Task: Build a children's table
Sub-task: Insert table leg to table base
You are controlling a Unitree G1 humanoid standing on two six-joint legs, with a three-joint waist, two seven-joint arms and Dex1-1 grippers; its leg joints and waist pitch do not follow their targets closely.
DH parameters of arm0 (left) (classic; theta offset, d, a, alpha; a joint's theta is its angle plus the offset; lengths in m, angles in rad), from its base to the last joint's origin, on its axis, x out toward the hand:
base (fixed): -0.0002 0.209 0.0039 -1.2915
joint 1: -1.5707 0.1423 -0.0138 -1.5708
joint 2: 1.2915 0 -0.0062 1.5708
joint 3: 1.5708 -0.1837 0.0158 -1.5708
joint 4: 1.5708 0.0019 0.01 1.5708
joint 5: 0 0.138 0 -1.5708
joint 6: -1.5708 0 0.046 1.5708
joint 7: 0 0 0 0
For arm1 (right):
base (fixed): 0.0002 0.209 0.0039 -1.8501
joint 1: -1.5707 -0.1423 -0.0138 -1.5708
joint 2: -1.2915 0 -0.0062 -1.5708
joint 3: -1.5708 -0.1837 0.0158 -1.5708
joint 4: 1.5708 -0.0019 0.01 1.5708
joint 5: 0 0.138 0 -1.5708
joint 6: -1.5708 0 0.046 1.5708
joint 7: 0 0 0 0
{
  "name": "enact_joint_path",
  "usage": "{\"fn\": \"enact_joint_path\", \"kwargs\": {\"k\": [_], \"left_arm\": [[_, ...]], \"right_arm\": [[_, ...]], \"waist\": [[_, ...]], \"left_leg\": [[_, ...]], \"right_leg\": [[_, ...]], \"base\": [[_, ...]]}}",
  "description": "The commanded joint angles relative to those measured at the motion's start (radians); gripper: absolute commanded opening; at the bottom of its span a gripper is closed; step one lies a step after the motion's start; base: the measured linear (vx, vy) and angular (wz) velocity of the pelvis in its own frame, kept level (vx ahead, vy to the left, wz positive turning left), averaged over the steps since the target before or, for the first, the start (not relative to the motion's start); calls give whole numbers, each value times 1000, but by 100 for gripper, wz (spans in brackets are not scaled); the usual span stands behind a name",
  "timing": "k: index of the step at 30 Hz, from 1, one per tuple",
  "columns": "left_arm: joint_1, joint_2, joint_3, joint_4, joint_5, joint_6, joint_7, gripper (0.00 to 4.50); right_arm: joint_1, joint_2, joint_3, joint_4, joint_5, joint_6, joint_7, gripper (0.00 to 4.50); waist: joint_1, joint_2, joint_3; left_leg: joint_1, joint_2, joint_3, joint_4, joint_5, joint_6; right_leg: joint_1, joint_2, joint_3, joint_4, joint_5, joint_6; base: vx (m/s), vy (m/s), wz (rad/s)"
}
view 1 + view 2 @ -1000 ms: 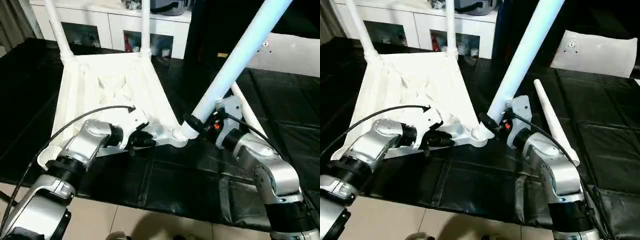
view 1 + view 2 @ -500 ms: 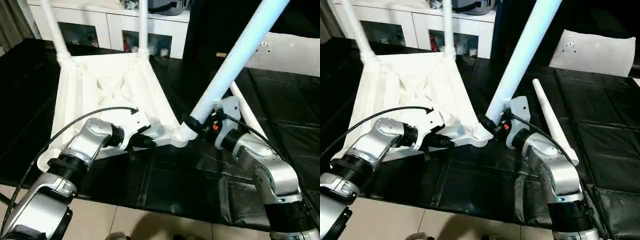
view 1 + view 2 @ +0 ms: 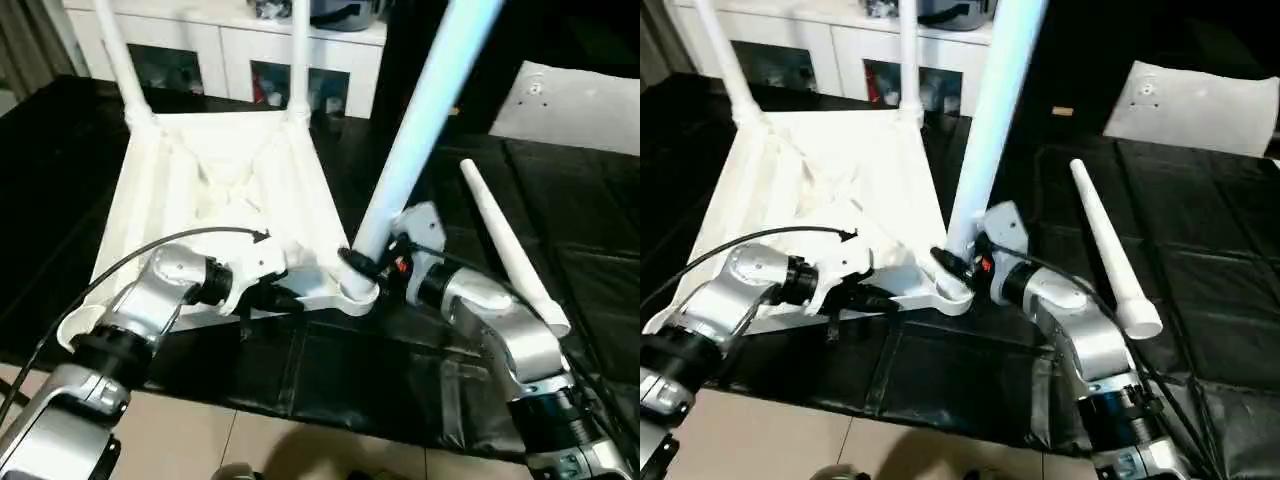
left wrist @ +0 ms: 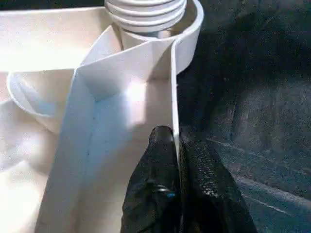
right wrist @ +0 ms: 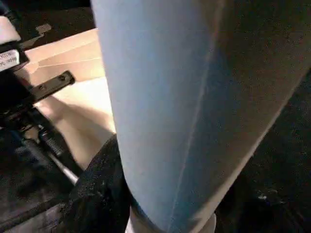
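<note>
While left gripper point(image 4: 177, 145) pinches tabletop rim point(image 4: 174, 87), right gripper point(image 3: 362, 262) clamps leg point(image 3: 415, 130) at corner socket point(image 3: 355, 293).

White ribbed table top point(image 3: 215, 190), white legs point(image 3: 420, 130), black fingers point(image 4: 155, 179), black mat point(image 3: 560, 220).

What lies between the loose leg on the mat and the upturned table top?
In the left eye view, the right tool holding a leg at the corner socket lies between the loose leg and the table top.

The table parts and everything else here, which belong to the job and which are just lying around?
Job:
- upturned tabletop
- two fitted legs
- leg held by right hand
- loose leg
- left hand

Lying about:
- white cabinet
- flat white panel
</note>
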Motion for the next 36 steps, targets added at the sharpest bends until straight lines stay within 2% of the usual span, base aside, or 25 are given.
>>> {"fn": "enact_joint_path", "kwargs": {"k": [1, 5, 11, 14, 19, 25, 27, 29, 32, 36], "left_arm": [[15, -3, 25, -9, -3, -48, 26, 0], [38, 1, 39, -41, -32, -63, -4, 0], [35, -10, 67, -63, -102, -22, -72, 0], [37, -8, 66, -68, -110, -6, -98, 0], [35, -5, 64, -64, -96, 6, -120, 0], [29, -9, 60, -56, -86, 12, -121, 0], [28, -12, 59, -56, -79, 14, -118, 0], [28, -12, 59, -57, -74, 15, -116, 0], [29, -11, 61, -59, -71, 18, -115, 0], [33, -8, 67, -59, -64, 18, -109, 0]], "right_arm": [[-2, -7, 7, -9, 0, 5, 10, 191], [18, -9, 8, -14, -5, 1, 10, 191], [34, -10, 13, -28, 2, 19, 25, 191], [29, -11, 24, -6, -1, 24, 41, 191], [-8, 6, 33, 55, -8, 24, 51, 191], [-55, 43, 7, 118, 17, 36, 45, 191], [-82, 65, -33, 172, 49, 43, 41, 191], [-87, 72, -59, 193, 72, 50, 39, 191], [-85, 77, -82, 198, 91, 61, 38, 191], [-41, 69, -117, 177, 119, 65, 44, 191]], "waist": [[0, -8, -73], [-1, -5, -73], [-1, -1, -77], [-2, 1, -77], [-3, 3, -76], [-15, 1, -75], [-22, 2, -74], [-21, 0, -75], [-17, 3, -77], [-13, 4, -78]], "left_leg": [[-1, 54, -16, -69, -152, 31], [-1, 54, -18, -71, -157, 26], [-2, 53, -16, -70, -130, 35], [-2, 56, -17, -71, -131, 36], [0, 55, -16, -70, -147, 31], [0, 55, -20, -71, -165, 25], [0, 56, -21, -70, -178, 23], [1, 55, -20, -68, -176, 26], [2, 60, -20, -71, -152, 28], [1, 57, -17, -69, -148, 28]], "right_leg": [[58, -94, 68, -91, -457, -45], [56, -92, 66, -93, -469, -34], [58, -91, 69, -82, -401, -63], [58, -90, 69, -79, -372, -83], [59, -92, 69, -83, -395, -87], [59, -93, 67, -86, -425, -86], [58, -93, 67, -87, -437, -86], [58, -96, 67, -89, -445, -91], [58, -93, 70, -78, -378, -109], [61, -95, 72, -78, -362, -115]], "base": [[0, 0, 0], [0, 0, 0], [0, 0, 0], [0, 0, 0], [0, 0, 0], [0, 0, 0], [0, 0, 0], [0, 0, 0], [0, 0, 0], [0, 0, 0]]}}
